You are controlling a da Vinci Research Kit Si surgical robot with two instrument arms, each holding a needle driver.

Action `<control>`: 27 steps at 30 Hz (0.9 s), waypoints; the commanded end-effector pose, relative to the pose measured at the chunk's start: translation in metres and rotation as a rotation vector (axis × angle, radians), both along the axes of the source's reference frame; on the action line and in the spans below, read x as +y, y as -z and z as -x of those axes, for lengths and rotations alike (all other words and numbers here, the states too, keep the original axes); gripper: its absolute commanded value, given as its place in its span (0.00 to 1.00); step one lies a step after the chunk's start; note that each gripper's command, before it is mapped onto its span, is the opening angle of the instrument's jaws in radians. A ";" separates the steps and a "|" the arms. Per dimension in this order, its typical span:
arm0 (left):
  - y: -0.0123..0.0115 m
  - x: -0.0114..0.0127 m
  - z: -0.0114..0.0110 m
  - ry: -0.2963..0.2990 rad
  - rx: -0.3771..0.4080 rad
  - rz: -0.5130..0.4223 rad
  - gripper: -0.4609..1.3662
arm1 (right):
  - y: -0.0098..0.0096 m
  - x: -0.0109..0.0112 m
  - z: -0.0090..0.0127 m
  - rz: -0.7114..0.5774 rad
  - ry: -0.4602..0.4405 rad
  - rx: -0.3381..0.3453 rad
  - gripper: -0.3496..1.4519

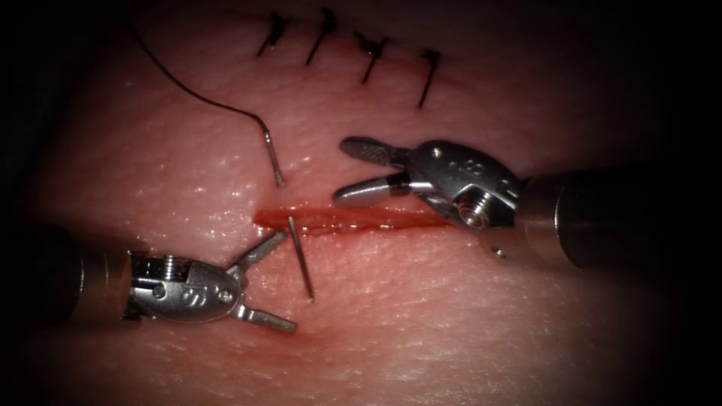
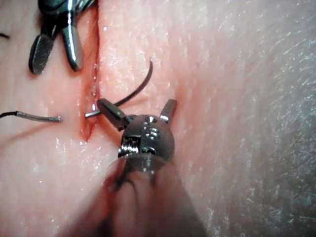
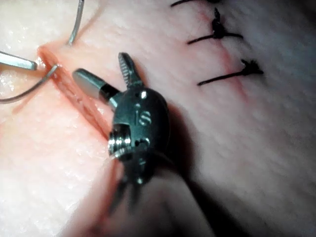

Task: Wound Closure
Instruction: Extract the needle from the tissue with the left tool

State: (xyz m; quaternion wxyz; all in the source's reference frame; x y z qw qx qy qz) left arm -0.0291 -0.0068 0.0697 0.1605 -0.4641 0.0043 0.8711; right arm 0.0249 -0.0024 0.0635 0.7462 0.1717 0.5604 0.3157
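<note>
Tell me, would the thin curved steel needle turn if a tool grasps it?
Probably little: the thin curved steel needle sits in the tissue across the red cut, both ends exposed. It looks stiff. Both tools, left and right, are open, empty.

Red cut [image 1: 353, 219], black stitches [image 1: 372, 51] (tissue [image 1: 451, 316] perhaps pink).
</note>
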 end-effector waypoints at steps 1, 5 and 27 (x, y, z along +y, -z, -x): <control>0.0001 0.0001 0.0002 0.007 -0.001 0.001 0.80 | 0.0000 0.0000 0.0001 0.000 -0.002 -0.001 0.70; 0.0003 0.0004 0.0009 0.024 -0.019 0.013 0.78 | -0.0001 -0.0001 0.0000 -0.003 -0.004 0.000 0.70; -0.0004 0.0019 0.0011 0.104 -0.080 -0.116 0.06 | -0.0002 -0.0001 0.0000 0.000 -0.011 -0.005 0.66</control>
